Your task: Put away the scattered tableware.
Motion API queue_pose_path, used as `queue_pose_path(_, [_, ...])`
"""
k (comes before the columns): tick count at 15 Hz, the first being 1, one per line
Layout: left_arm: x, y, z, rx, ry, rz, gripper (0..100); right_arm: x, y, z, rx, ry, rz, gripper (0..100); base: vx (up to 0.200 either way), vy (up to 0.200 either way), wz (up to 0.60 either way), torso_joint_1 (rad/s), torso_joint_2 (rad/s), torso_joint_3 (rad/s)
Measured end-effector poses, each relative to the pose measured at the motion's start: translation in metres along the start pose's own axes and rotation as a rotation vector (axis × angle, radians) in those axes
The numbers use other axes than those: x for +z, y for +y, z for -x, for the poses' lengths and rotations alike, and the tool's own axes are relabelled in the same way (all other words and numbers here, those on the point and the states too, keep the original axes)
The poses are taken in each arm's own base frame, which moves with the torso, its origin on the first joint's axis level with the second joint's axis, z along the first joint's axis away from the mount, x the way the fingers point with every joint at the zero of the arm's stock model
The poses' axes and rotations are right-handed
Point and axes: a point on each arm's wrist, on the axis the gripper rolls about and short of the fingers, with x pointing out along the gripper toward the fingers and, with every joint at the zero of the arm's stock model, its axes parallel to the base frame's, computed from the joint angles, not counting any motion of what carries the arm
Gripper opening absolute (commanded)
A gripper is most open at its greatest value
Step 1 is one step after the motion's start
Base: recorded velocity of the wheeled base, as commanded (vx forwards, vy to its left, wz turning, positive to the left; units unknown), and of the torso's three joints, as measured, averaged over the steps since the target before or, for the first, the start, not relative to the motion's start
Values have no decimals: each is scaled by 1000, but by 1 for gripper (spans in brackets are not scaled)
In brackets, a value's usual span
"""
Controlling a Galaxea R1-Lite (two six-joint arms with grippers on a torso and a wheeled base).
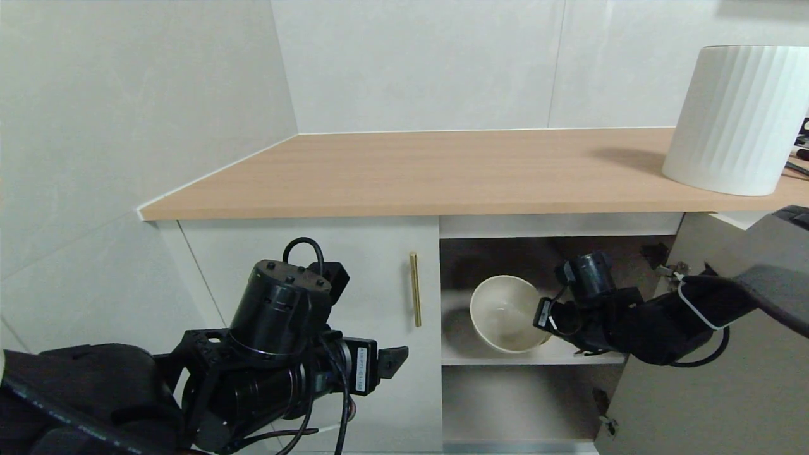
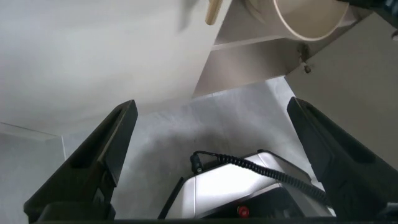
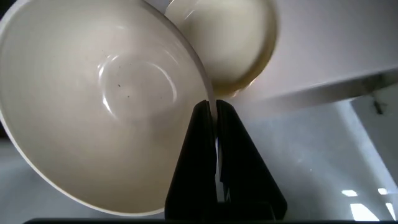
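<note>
Your right fingers pinch the rim of a smooth, round cream ceramic bowl, tilted over the white cabinet shelf near its front edge. Your left fingers are spread wide before the closed door.

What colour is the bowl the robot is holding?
The bowl is plain creamy white, clearest in the right wrist view.

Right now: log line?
right gripper: shut on cream round bowl | bowl: tilted, inside open white cabinet | left gripper: open
</note>
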Motion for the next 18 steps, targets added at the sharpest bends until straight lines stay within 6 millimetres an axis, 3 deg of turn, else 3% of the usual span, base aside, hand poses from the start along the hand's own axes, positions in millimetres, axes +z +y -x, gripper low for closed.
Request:
queue_pose_path(6, [-1, 0, 0, 1, 2, 0, 100, 19, -26, -33, -77, -43, -61, 0, 0, 0, 0, 0, 0, 0])
queue_pose_path(12, [-1, 0, 0, 1, 2, 0, 100, 15, -30, -55, -123, -52, -59, 0, 0, 0, 0, 0, 0, 0])
queue_pose_path(17, [-1, 0, 0, 1, 2, 0, 100, 13, -30, -59, -126, -48, -54, 0, 0, 0, 0, 0, 0, 0])
queue_pose_path(18, [-1, 0, 0, 1, 2, 0, 100, 13, -30, -60, -127, -46, -53, 100, 0, 0, 0, 0, 0, 0])
